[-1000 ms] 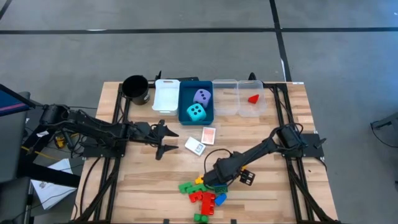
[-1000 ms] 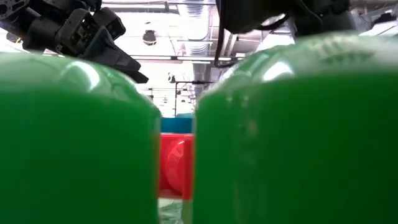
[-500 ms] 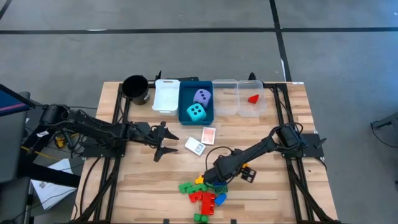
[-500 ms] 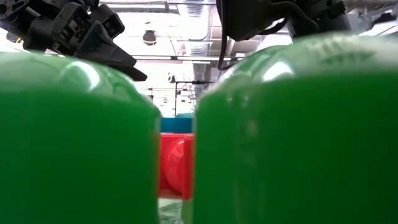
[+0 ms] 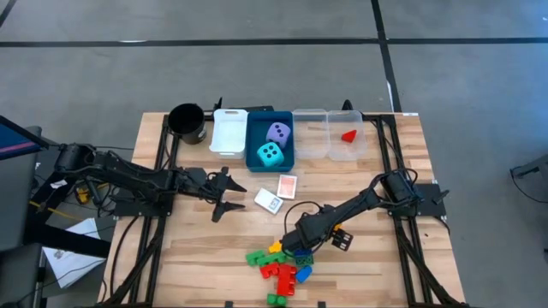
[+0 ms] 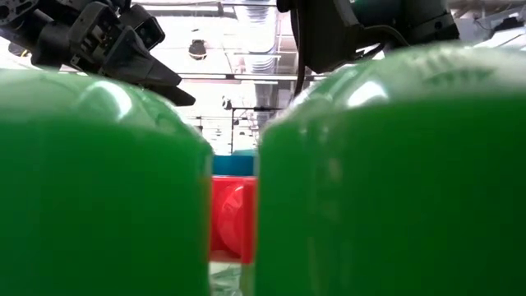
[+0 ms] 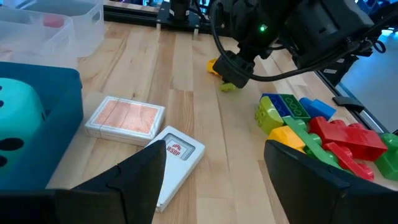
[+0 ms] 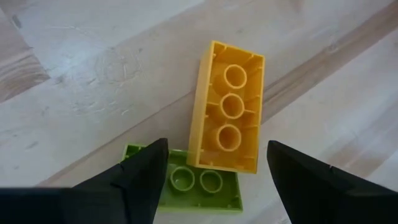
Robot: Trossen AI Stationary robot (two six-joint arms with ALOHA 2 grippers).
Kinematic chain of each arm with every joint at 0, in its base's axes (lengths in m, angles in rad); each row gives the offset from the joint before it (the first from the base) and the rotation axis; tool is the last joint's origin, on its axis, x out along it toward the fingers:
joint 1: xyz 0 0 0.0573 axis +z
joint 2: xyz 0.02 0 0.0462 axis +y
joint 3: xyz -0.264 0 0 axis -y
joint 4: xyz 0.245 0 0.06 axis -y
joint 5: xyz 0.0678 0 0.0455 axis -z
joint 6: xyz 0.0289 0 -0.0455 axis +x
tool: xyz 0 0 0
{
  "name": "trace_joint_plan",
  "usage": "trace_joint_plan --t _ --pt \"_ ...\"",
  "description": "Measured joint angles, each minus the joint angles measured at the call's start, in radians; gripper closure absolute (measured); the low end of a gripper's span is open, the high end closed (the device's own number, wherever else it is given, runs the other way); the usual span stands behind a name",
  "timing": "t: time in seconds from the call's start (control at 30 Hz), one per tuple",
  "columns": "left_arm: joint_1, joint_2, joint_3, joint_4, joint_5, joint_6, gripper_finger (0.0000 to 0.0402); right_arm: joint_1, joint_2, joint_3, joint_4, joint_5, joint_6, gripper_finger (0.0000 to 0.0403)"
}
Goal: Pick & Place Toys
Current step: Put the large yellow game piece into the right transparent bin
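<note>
While the left tool (image 5: 224, 192) is waiting open near the bench's left-centre, the right tool (image 8: 214, 168) is hovering open above an upturned yellow brick (image 8: 227, 107) beside the brick pile (image 5: 281, 267) near the front edge, apparently needing descent and closure.

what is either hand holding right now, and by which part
Nothing. The right hand is open above a yellow brick, fingers apart from it. The left hand is open and empty beside the card packs.
</note>
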Motion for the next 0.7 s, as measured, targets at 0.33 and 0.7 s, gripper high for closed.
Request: trace_joint_plan --t 0.33,0.7 --pt "0.0 0.0 0.0 0.0 0.0 0.002 0.0135 0.0 0.003 -0.003 0.021 0.018 0.0 0.0262" --pt "0.0 0.0 0.0 0.0 0.0 0.002 0.0135 0.0 0.002 -0.002 -0.044 0.025 0.0 0.027"
